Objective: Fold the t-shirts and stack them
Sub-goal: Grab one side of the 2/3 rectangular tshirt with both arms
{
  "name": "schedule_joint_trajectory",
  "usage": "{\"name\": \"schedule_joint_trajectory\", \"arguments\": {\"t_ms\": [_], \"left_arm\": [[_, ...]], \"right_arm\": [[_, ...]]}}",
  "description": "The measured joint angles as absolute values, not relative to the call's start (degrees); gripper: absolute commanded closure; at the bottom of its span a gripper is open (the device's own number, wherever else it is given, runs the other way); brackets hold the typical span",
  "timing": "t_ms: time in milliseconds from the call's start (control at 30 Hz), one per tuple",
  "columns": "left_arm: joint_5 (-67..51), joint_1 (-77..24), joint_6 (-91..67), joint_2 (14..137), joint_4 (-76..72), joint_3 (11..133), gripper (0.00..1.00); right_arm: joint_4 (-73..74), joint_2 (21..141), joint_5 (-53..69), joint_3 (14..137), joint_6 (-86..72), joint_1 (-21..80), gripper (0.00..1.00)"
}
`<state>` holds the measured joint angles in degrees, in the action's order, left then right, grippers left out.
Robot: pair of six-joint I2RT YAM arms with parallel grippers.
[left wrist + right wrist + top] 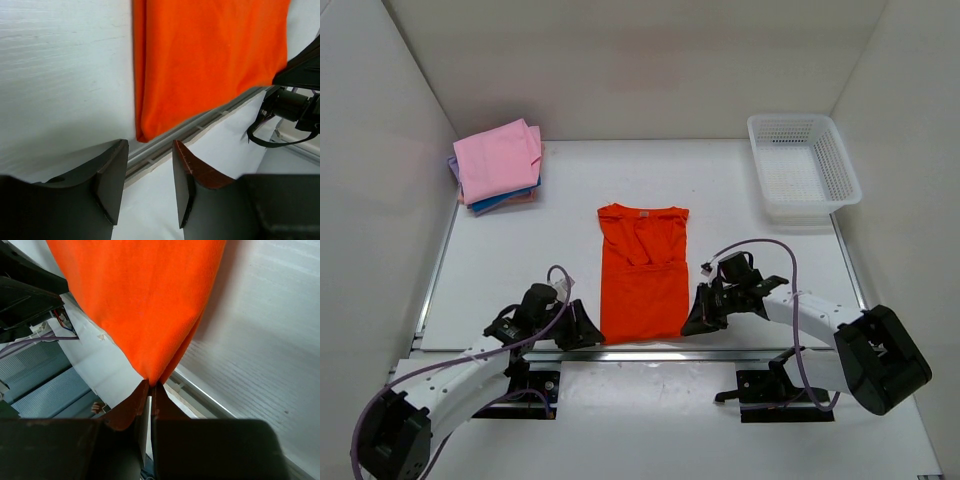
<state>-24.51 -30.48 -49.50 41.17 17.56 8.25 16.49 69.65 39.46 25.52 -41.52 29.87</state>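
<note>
The orange t-shirt (pixel 642 275) lies folded lengthwise at the near edge of the counter (pixel 520 260); the right fingers (pixel 127 412) pinch its near right corner, the left fingers (pixel 107 175) stand open and empty beside the other; the hem-to-collar fold probably needs both corners gripped.

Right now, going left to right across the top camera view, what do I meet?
First the stack of folded shirts → left tool → orange shirt → right tool → white basket.

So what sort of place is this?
Probably a robot lab cell: a table boxed in by bare white walls, left arm and right arm bolted at its edge, an orange t-shirt to fold.
</note>
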Motion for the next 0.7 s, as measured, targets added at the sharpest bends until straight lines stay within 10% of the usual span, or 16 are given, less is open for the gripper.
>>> {"name": "schedule_joint_trajectory", "arguments": {"t_ms": [300,433,700], "left_arm": [[-23.66,-33.87,-51.51,50.46,11.57,10.5,0.49],[-21.58,-35.42,-51.31,56.9,9.67,12.6,1.0],[-21.45,-37.12,-50.19,60.9,9.21,14.83,1.0]], "right_arm": [[15.66,70.74,39.75,25.52,-41.52,29.87,1.0],[15.25,70.76,40.01,25.52,-41.52,29.65,1.0],[15.27,70.74,40.58,25.52,-40.84,28.34,1.0]]}}
